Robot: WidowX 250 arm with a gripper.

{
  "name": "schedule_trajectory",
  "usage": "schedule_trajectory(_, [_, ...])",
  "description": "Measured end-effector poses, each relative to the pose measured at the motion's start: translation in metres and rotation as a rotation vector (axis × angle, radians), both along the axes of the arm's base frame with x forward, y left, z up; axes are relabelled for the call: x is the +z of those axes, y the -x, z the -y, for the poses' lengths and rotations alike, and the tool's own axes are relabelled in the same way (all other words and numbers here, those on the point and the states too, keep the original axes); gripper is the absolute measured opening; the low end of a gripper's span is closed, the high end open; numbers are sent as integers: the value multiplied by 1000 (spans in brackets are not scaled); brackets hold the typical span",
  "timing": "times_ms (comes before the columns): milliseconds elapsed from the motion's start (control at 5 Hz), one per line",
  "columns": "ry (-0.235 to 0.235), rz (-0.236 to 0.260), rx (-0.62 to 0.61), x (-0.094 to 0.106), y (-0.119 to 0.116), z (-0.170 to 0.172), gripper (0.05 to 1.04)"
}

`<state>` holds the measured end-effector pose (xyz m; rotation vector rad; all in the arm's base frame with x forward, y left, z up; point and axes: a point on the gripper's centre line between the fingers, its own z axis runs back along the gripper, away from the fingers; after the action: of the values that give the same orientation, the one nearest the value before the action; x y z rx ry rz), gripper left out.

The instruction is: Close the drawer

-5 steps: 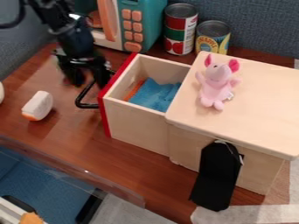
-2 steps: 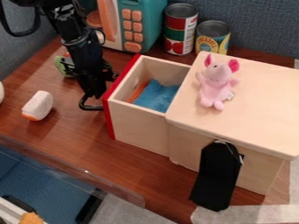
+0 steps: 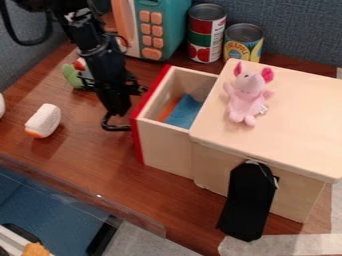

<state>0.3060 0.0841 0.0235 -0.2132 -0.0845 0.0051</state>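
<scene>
Pale wood forms the drawer, which stands partly out of the left side of a wooden box, its red front facing left. The drawer holds a blue cloth and, beside it, something orange. A black arm enters from the upper left, and its hand hangs at the outer side of the red front, near the black handle — whether it touches either cannot be told, nor whether the hand is spread or pressed together. On the box lid lies a pink plush pig; a flat black object leans against the box's near side. Behind the box stand two cans side by side, with a teal toy microwave to their left. Left of the drawer, on the brown tabletop, rests a white object with an orange end; a green object sits just behind the arm.
</scene>
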Motion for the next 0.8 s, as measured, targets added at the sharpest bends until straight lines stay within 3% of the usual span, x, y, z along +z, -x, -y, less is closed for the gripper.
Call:
schedule_trajectory(200, [13,-10,-73,-1,-6,37,136])
schedule_trajectory(800, [5,-26,-126,-1,-9,68,136])
